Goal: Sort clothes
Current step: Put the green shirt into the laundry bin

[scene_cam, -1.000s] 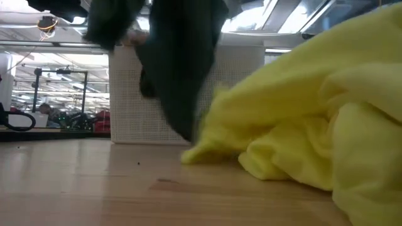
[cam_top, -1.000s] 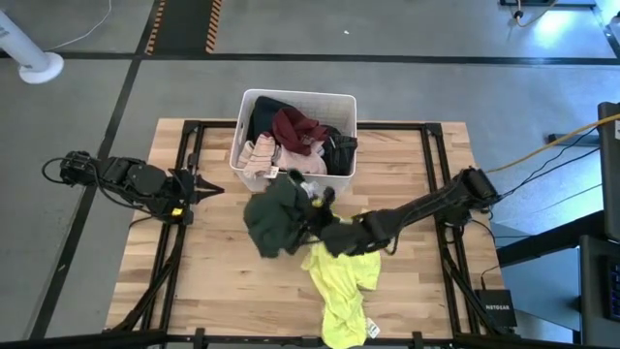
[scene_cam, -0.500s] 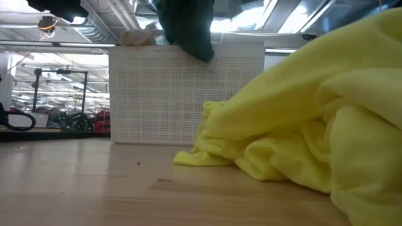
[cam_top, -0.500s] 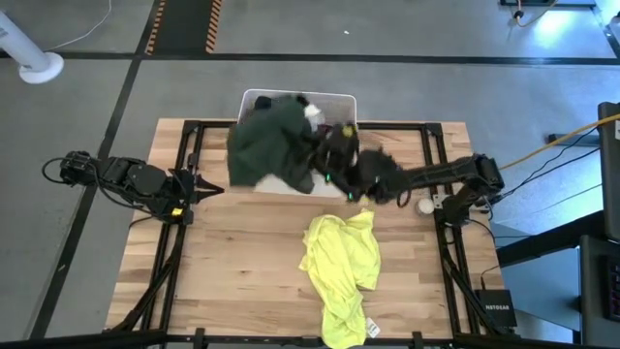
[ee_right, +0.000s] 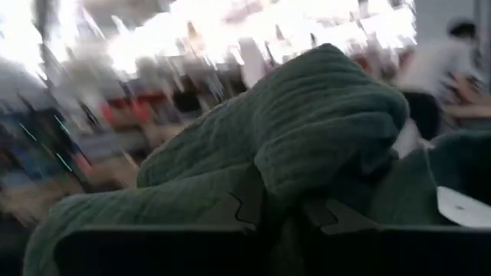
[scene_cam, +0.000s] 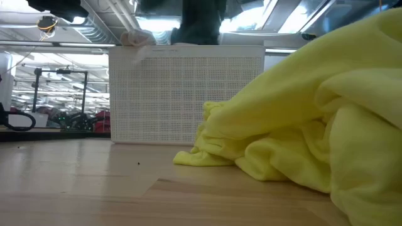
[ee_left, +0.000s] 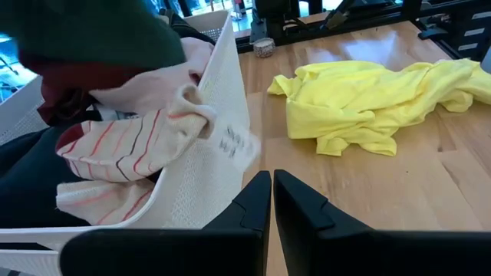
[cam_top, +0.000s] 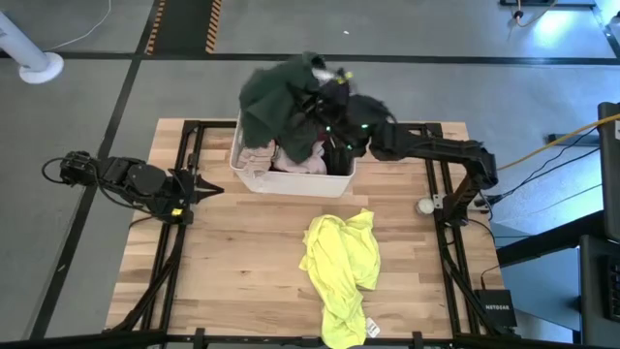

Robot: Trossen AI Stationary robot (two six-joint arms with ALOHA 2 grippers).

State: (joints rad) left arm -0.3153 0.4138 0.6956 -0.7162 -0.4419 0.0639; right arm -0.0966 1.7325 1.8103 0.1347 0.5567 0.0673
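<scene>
Right jaws (cam_top: 325, 92) clamp dark green garment (cam_top: 276, 97) — above bin (cam_top: 291, 179).

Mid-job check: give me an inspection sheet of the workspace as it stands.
Surface: wooden table, mostly bare.
Job's things: dark green garment held above the white bin; neon yellow garment on the table; pink striped garment in the bin.
Clutter: small round object near the right edge.
Grippers: right claw shut on the green garment; left claw shut, idle at the left.
Cables: yellow cable on the floor.
Surroundings: concrete floor.
</scene>
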